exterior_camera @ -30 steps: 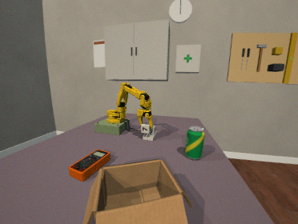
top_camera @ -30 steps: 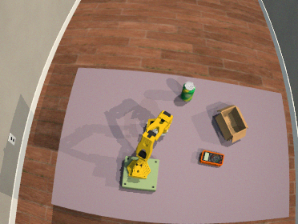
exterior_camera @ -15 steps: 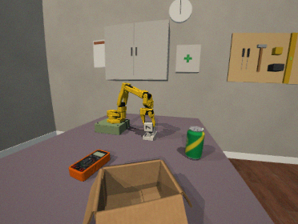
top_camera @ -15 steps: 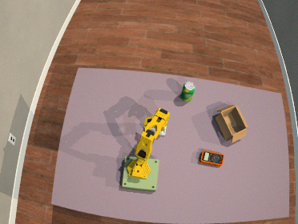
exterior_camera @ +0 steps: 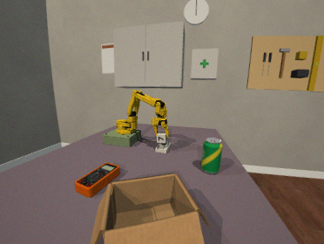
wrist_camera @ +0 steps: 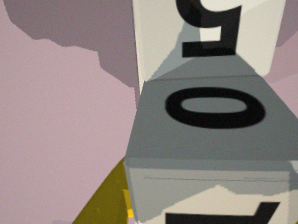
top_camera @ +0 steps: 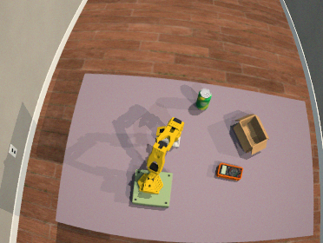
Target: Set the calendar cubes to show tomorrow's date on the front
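Spanning brown planks, mauve mat (top_camera: 260,204) (exterior_camera: 48,192) (wrist_camera: 65,125).

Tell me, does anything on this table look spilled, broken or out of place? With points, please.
Nothing looks spilled or broken. The one oddity is a white number cube (exterior_camera: 162,138) (wrist_camera: 146,137) held up in the gripper (exterior_camera: 161,133), not seated in its tray (exterior_camera: 162,150). The green can (top_camera: 203,101) (exterior_camera: 212,158) stands upright, and the orange meter (top_camera: 229,172) (exterior_camera: 97,179) lies flat.

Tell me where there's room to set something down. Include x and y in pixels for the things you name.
There's room between the green base (top_camera: 166,187) (exterior_camera: 118,138) and orange multimeter (top_camera: 234,172) (exterior_camera: 98,179), and left of the base in the top view. It's crowded around the calendar cubes (top_camera: 176,143) (exterior_camera: 162,138) (wrist_camera: 215,142), under the arm (top_camera: 155,160) (exterior_camera: 145,98).
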{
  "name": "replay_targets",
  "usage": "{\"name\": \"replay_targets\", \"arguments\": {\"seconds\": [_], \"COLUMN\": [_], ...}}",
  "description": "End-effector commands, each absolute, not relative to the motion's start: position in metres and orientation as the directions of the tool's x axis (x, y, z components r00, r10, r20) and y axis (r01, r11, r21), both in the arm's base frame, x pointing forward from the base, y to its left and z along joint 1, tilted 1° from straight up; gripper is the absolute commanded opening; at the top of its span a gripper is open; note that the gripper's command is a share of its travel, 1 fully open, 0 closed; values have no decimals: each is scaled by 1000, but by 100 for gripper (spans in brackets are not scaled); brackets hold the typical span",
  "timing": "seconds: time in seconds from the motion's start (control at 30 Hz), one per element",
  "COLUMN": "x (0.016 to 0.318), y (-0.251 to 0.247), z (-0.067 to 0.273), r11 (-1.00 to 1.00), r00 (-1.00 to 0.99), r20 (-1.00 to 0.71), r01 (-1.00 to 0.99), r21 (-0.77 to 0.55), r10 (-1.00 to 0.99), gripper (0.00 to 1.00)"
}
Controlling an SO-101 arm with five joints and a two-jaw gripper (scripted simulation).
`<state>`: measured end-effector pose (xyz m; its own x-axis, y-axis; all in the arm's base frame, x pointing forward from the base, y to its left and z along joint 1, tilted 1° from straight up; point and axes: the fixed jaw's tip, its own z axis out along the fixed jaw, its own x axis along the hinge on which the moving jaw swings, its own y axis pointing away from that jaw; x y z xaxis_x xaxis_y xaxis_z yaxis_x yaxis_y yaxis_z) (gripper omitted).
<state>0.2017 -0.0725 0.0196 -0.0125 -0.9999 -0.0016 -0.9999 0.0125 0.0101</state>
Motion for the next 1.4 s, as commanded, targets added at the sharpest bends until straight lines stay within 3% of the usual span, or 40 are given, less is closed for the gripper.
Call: {"name": "replay_targets", "arguments": {"seconds": [0.0,1.37], "x": [205,203], "y": [-72,-73], "z": [23,23], "r11": [15,24], "r00": [-15,-24], "r20": [2,2], "r01": [-1000,-1000], "r21": [-5,-5], "r10": [-1000,-1000], "gripper": [0,0]}}
